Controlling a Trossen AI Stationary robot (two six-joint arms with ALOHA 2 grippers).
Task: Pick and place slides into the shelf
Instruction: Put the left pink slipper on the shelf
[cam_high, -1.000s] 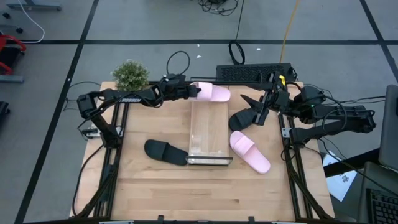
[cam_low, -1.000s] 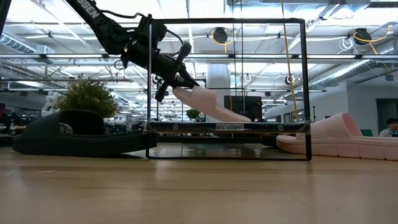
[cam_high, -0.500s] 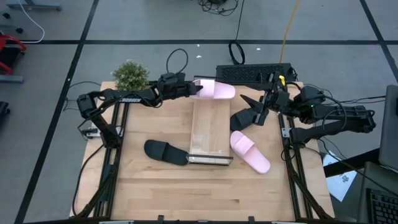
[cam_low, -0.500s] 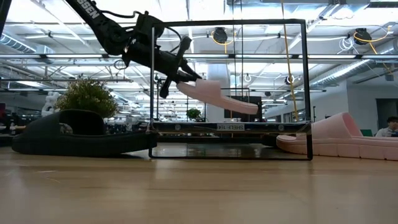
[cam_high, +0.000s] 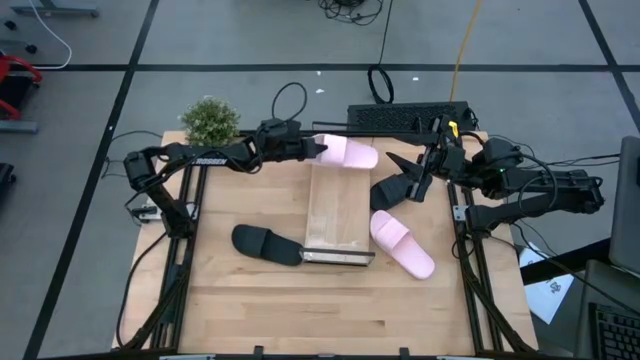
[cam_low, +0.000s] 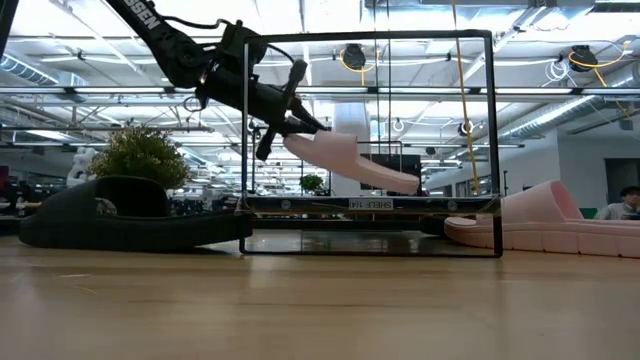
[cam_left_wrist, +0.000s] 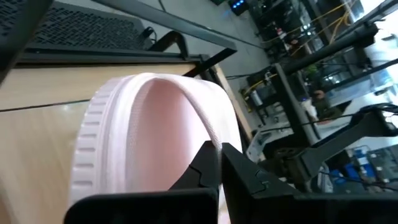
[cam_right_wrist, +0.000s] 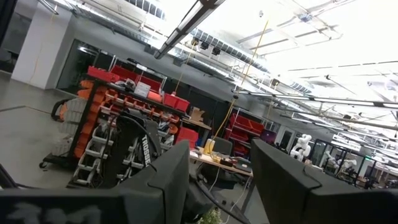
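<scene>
Over the far end of the shelf (cam_high: 338, 210), the left gripper (cam_high: 316, 148) is clamped on a pink slide (cam_high: 347, 152), holding it up in the air, heel tipped down. The right gripper (cam_high: 432, 160) waits with jaws apart by a tilted black slide (cam_high: 392, 187). A second pink slide (cam_high: 402, 243) lies right of the shelf, another black one (cam_high: 266, 243) left of it.

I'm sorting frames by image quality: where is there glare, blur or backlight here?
Low view: bright ceiling lights backlight the scene; the black slide reads as a silhouette. Left wrist view: the pink slide held by the left pincer is close and soft. Right wrist view: blown-out ceiling glare. High view: even light, faint shadows on the table.
</scene>
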